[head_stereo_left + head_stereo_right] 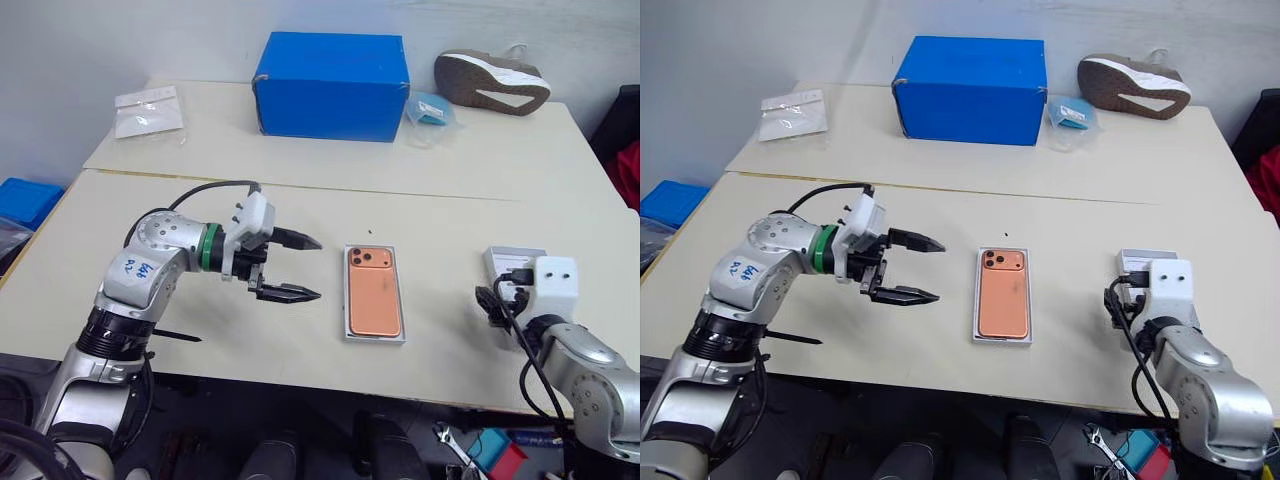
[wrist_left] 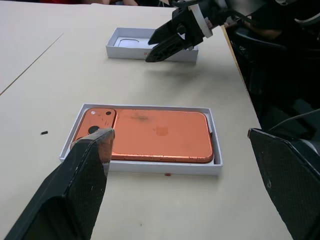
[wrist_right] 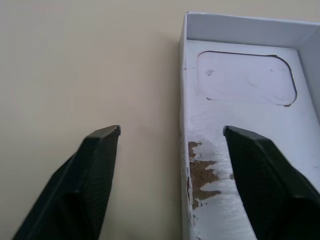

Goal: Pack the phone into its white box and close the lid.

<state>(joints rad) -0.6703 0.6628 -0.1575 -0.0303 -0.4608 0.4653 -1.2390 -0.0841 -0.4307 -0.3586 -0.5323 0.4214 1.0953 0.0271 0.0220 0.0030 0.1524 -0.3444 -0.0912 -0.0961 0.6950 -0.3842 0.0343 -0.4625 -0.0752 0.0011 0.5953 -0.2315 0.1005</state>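
Now phone (image 1: 374, 291) lies in white box (image 1: 375, 337); left tool (image 1: 297, 267) spread, empty; right tool (image 3: 171, 135) parted astride lid (image 3: 240, 100) wall.

Phone (image 1: 374, 291) lies in the white box (image 1: 375, 339), mid worktop (image 1: 440, 210), straight ahead of me. My left hand (image 1: 298, 266) hangs just left of it, apart from it, pointing right toward it. Lid (image 2: 150, 51) lies on the worktop well to the right of the box; my right hand (image 3: 171, 134) straddles its near left wall, one finger over the worktop, one over the inside. Far side, behind a seam: bag (image 1: 148, 110) left, big box (image 1: 332, 85) centre, small packet (image 1: 430, 110) then shoe (image 1: 492, 82) right.
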